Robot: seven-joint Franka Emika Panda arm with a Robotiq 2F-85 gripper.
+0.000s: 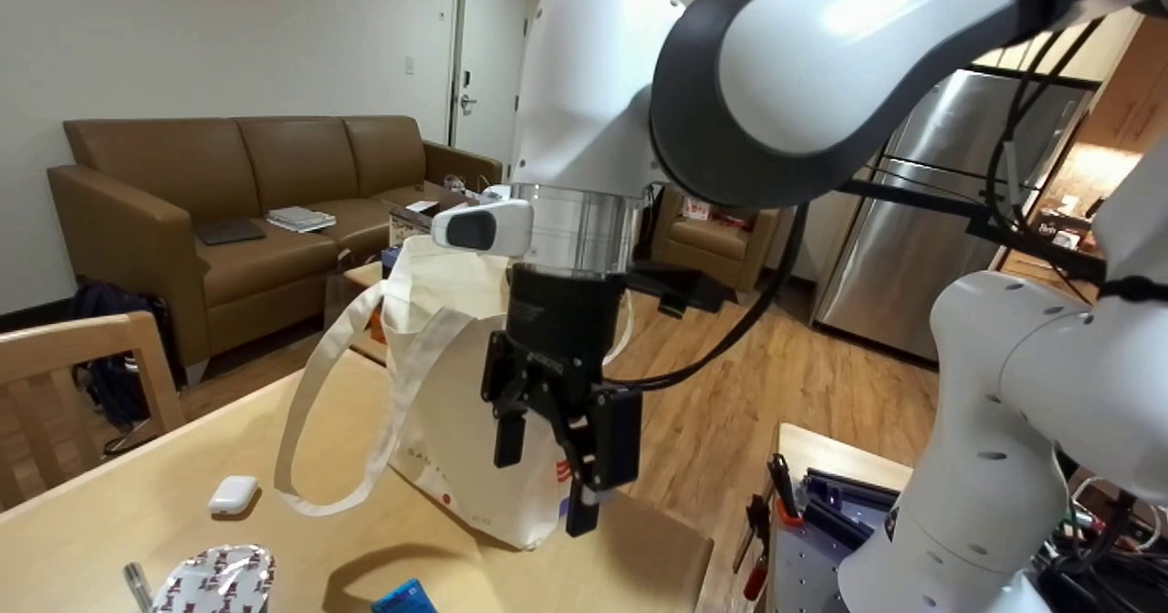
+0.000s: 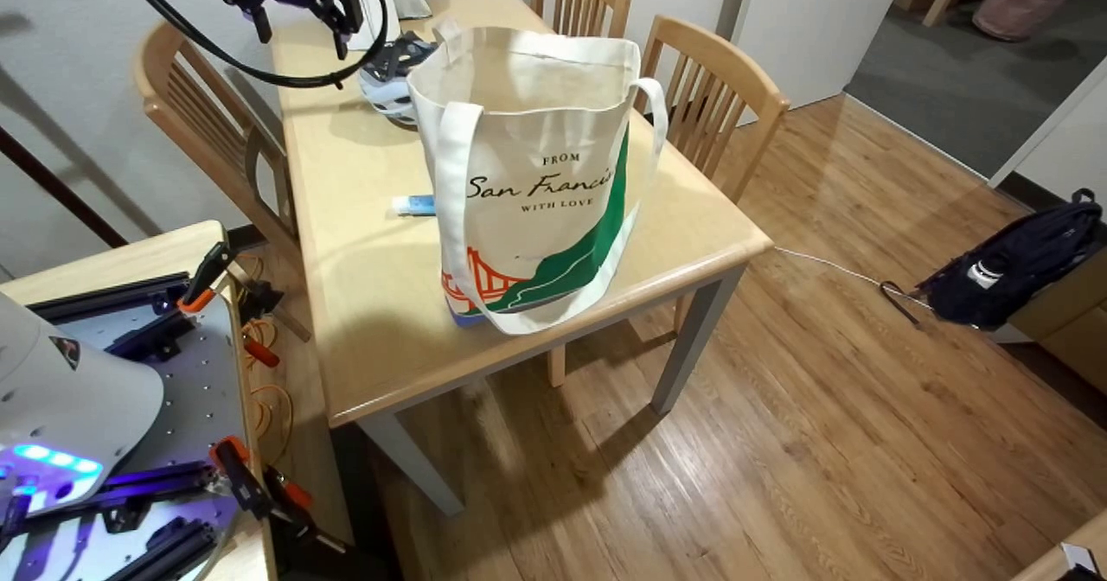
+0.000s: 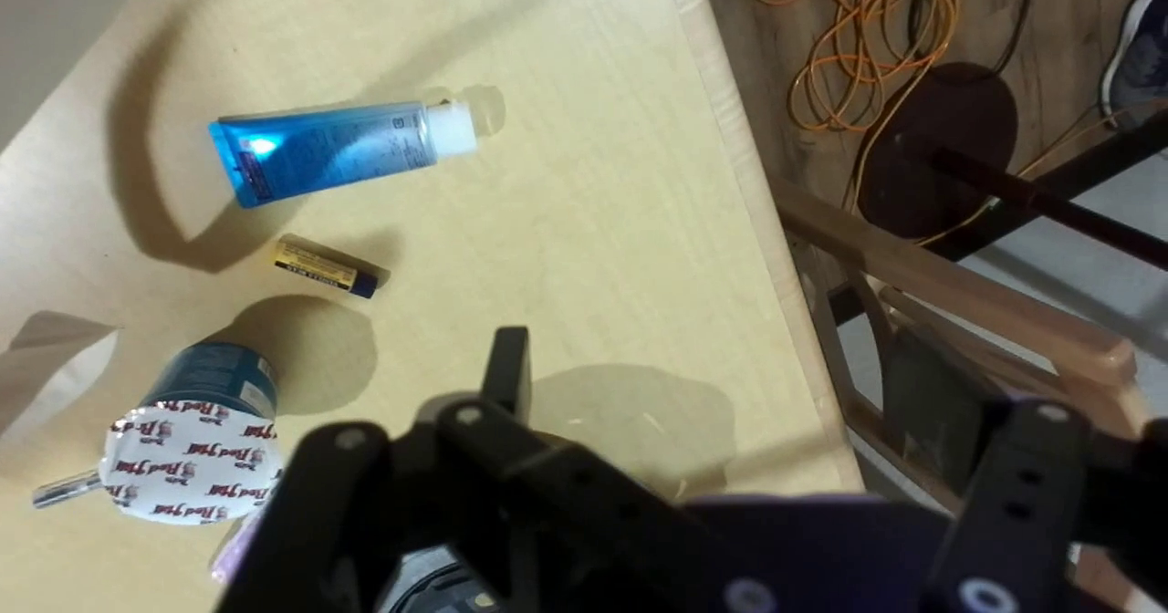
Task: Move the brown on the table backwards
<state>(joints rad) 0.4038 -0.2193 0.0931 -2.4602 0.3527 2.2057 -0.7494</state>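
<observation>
In an exterior view we see the cream bag (image 2: 553,192) upright in the middle of the frame, its mouth open, standing on the near part of the light wooden surface (image 2: 372,330). A long handle (image 2: 454,175) droops over its printed front, which carries a green slope and a red bridge. The pincer (image 2: 302,35) hangs in the upper left of that frame, apart from the bag; its fingers are spread wide, and we find nothing held between them. A helmet (image 2: 389,92) sits beyond the bag, to its left.

In an exterior view with the brown sofa (image 1: 297,161) in the upper left, the pincer stands between us and the bag and covers part of it. We make out a small white case (image 1: 234,495) on the surface in the lower left.

From the wrist view we look down at a blue tube (image 3: 319,152) in the upper left of the frame, a short yellow stick (image 3: 315,266) with a dark cap just below it, and a foil-lidded cup (image 3: 192,462) in the lower left. A wooden chair (image 3: 958,275) stands at the right.
</observation>
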